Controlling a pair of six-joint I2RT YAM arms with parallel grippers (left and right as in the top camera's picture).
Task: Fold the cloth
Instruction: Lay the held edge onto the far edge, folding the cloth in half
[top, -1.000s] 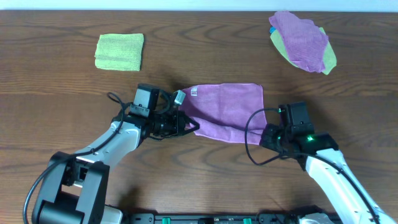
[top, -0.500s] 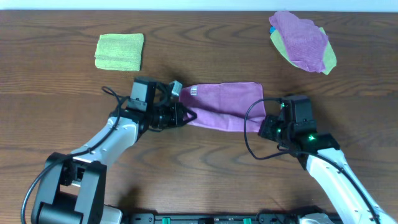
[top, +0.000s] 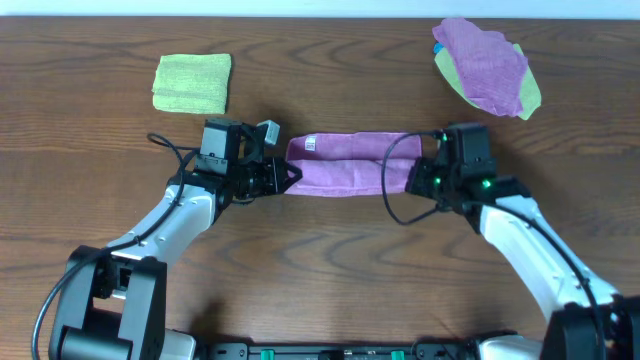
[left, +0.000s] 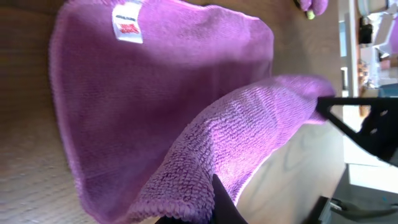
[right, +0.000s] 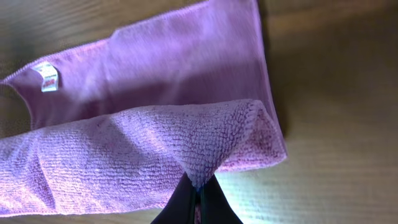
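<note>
My left gripper (top: 288, 178) and right gripper (top: 414, 178), jaws pinched shut on the near corners of the purple cloth (top: 345, 165), hold that edge raised over the half lying mid-table between them, a folded green cloth (top: 192, 83) far left, a heaped pile (top: 487, 65) far right.

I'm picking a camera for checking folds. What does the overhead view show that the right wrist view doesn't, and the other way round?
Only overhead: the folded yellow-green cloth square, the heap of purple and green cloths, and the left claw gripping one end of the purple terry cloth. Only right wrist: the right claw pinching a lifted corner, close up. Both: that purple cloth, partly doubled over, and its white label.
</note>
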